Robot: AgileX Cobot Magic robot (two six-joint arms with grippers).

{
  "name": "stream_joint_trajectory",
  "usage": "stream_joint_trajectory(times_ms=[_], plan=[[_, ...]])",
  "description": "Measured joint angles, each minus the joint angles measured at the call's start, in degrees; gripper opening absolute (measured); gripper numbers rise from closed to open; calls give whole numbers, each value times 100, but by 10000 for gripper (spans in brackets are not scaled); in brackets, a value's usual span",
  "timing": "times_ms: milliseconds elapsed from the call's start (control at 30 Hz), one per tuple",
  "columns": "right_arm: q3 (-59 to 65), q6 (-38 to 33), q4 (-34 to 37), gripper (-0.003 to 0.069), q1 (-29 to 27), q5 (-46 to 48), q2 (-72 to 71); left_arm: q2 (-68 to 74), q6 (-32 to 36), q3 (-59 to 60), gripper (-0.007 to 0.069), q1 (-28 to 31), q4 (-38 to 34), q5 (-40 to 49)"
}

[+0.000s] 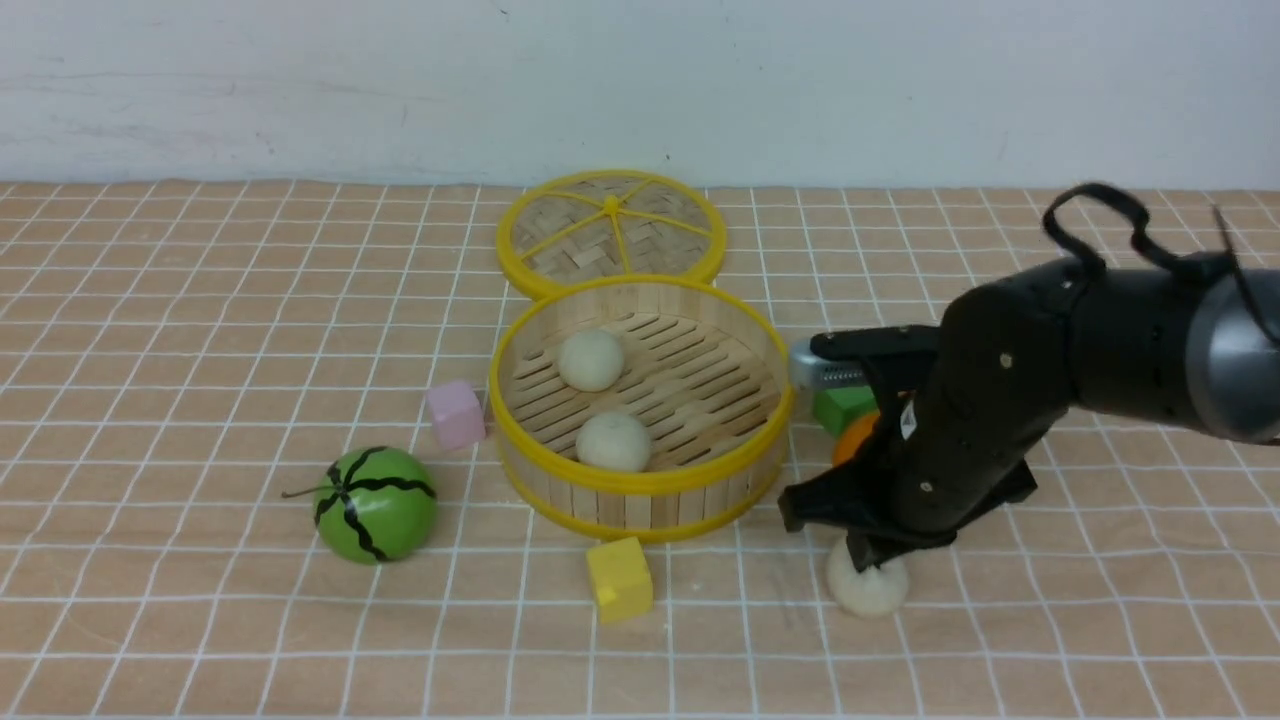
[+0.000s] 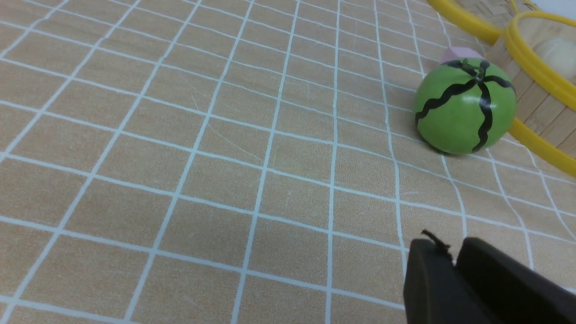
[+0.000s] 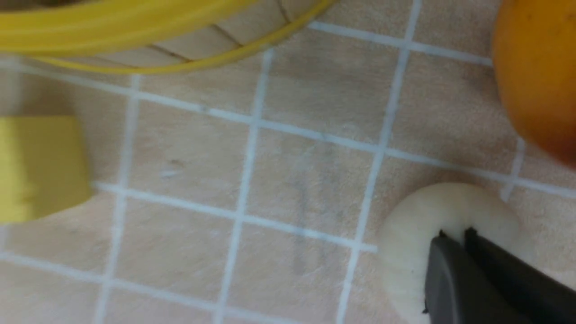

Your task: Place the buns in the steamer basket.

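**Thin pinch, easy slip**

The left arm's jaws sit nearly closed, empty. In front, the right arm [image 1: 960, 430] has its jaws closed almost together, nipping only the crown of the third bun [image 1: 868, 592] on the surface [image 1: 200, 400]. So shallow a hold may slip on lifting. Beyond, the steamer basket [image 1: 640, 487] holds two buns [image 1: 613, 441]; its raised rim could knock the carried one loose.

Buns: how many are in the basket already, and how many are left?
Done: the back bun and the front bun lie in the steamer basket. In hand: the right arm's jaws are shut on the third bun, down on the table. Left: lifting it in.
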Motion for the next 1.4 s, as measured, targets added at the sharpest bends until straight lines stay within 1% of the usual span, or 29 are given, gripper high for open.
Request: stream_joint_trajectory(times_ms=[33, 167, 300, 333, 400, 533, 733, 800, 900, 967, 1033, 1067, 1100, 1167, 1300, 1400], plan=[[-20, -18, 0, -3, 0, 19, -14, 0, 0, 0, 83, 0, 0, 0], [-730, -493, 656, -3, 0, 245, -300, 0, 0, 0, 89, 0, 0, 0], [-1503, -713, 933, -3, 0, 42, -251, 0, 0, 0, 92, 0, 0, 0], [-1503, -713, 933, -3, 0, 18, -238, 0, 0, 0, 92, 0, 0, 0], [-1825, -734, 980, -7, 0, -400, -15, 0, 0, 0, 92, 0, 0, 0], [-1875, -754, 986, -7, 0, -1259, 571, 0, 0, 0, 98, 0, 0, 0], [-1875, -754, 986, 12, 0, -1825, 1365, 0, 0, 0, 102, 0, 0, 0], [-1875, -749, 986, 34, 0, -1840, 1524, 0, 0, 0, 106, 0, 0, 0], [-1875, -748, 986, 87, 0, -1868, 1602, 0, 0, 0, 109, 0, 0, 0], [-1875, -748, 986, 149, 0, -1902, 1602, 0, 0, 0, 110, 0, 0, 0], [-1875, -748, 986, 230, 0, -1918, 1591, 0, 0, 0, 112, 0, 0, 0], [-1875, -748, 986, 257, 0, -1910, 1579, 0, 0, 0, 112, 0, 0, 0], [-1875, -748, 986, 264, 0, -1905, 1580, 0, 0, 0, 113, 0, 0, 0], [-1875, -748, 986, 331, 0, -1798, 1473, 0, 0, 0, 115, 0, 0, 0], [-1875, -748, 986, 395, 0, -1573, 1121, 0, 0, 0, 120, 0, 0, 0], [-1875, -748, 986, 403, 0, -1304, 694, 0, 0, 0, 124, 0, 0, 0]])
